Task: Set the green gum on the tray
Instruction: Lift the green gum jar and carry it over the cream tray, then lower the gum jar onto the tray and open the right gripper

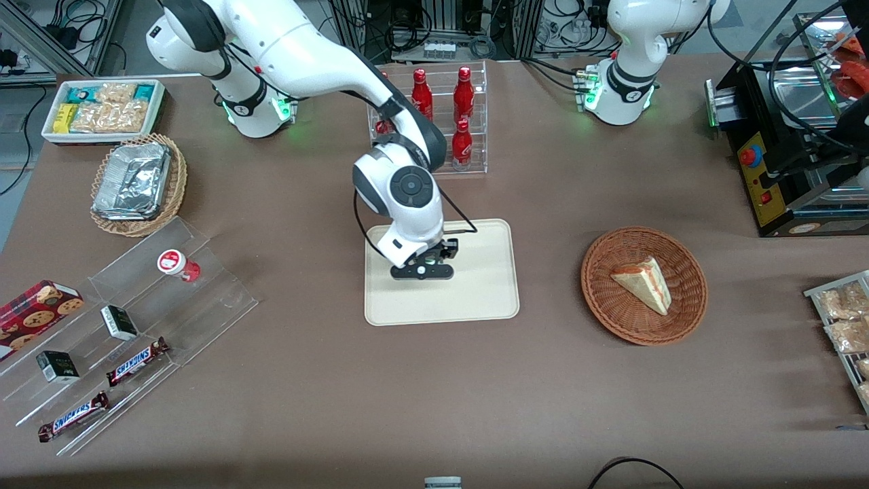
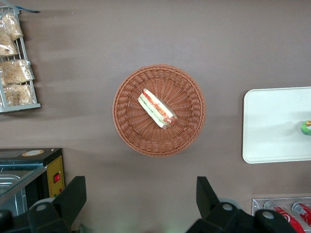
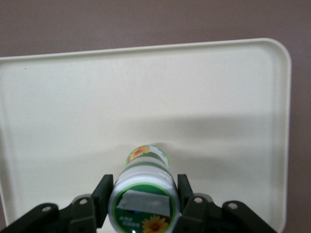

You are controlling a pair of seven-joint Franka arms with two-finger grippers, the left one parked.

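Closest to the lens: the green gum (image 3: 144, 194), lid up, pinched between the two fingers (image 3: 103, 194) of the gripper (image 3: 143, 201), one pressed to each side of the canister. Held over the tray (image 3: 218, 97), roughly mid-tray, though couldn't tell whether the base touched the surface or hung above it.

Risk from here, just a guess: tall narrow can, so letting go while tilted or not fully down could've tipped it and sent it rolling toward the low rim. Dragging a finger on the way out, same result.

Views-wise: front view hid the gum completely under the wrist, only showed the gripper (image 1: 422, 270) above the tray (image 1: 475, 299) and the lookalike red canister (image 1: 178, 264) off toward the working arm's end of the worktop (image 1: 339, 394). Left wrist view caught only a green sliver of gum (image 2: 306, 127) on the tray's (image 2: 272, 126) area, plus the wicker basket (image 2: 159, 110).
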